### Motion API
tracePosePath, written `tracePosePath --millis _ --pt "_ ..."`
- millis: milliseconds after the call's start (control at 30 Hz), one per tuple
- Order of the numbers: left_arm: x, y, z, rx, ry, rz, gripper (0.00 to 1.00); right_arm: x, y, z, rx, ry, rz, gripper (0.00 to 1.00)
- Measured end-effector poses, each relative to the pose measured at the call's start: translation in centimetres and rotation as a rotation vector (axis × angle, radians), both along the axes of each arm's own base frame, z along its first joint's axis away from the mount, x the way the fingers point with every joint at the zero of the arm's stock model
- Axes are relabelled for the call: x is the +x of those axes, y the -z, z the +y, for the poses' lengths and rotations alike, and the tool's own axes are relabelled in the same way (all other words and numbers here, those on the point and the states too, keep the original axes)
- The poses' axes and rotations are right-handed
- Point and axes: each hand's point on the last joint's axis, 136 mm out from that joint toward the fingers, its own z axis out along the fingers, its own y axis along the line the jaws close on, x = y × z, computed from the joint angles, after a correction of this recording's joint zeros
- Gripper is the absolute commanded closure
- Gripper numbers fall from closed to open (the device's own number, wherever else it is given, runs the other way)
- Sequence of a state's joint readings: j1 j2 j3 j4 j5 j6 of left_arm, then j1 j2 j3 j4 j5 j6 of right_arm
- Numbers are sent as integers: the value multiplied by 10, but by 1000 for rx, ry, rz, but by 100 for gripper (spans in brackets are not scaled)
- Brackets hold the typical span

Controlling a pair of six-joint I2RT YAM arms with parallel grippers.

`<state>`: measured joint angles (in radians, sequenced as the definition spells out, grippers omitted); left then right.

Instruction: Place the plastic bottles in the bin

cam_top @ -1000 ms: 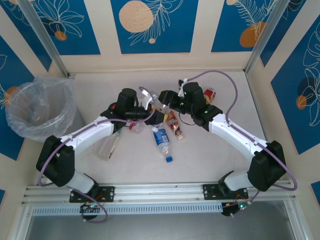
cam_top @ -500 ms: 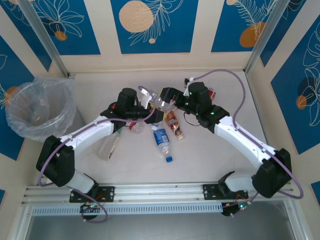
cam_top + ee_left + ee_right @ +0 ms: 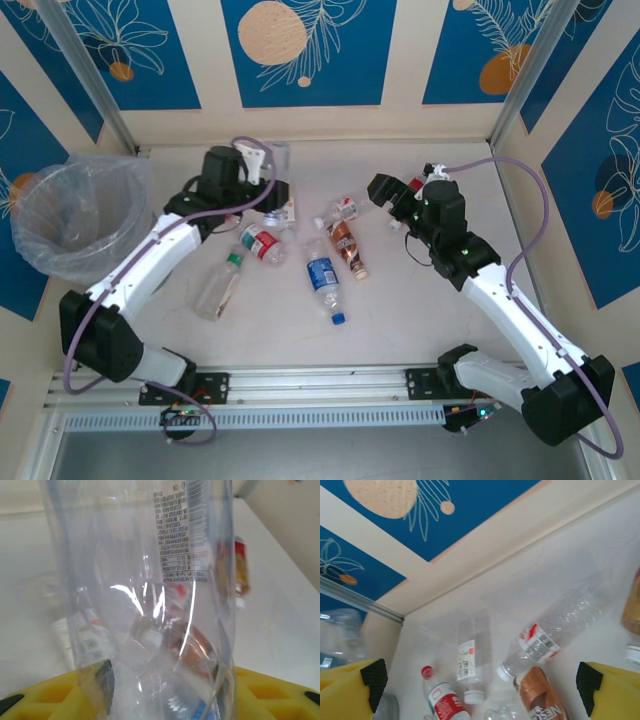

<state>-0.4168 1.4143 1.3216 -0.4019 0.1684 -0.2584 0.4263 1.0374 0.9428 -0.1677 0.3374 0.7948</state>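
Fig.: L gripper point(image 3: 160, 695) clamped on clear bottle point(image 3: 140, 580). R gripper point(image 3: 481, 679) jaws wide, empty. Loose bottles point(image 3: 322, 283) lie mid table point(image 3: 420, 310); bin point(image 3: 30, 205) far-left, well apart.

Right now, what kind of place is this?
Probably a robot test cell, not a home or workshop: two arms bolted to an aluminium rail, a table boxed in by blue-patterned panels, with plastic bottles and a lined bin staged.

Overhead rear overview; close wrist views sharing bottles point(image 3: 327, 283)
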Motion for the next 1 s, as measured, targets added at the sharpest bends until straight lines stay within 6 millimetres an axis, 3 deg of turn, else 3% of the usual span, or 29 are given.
tracePosePath --millis 133,400,867,1000 --pt "7 -34 58 54 -181 -50 46 3 9 -4 -18 10 20 0" --pt "-10 -93 168 171 -503 -126 45 10 20 -8 -54 16 40 0" --pt "-54 -129 305 321 -999 -206 48 16 31 -11 -59 21 71 0" --pt "-62 -128 345 362 -1153 -217 47 17 33 -12 -56 18 78 0"
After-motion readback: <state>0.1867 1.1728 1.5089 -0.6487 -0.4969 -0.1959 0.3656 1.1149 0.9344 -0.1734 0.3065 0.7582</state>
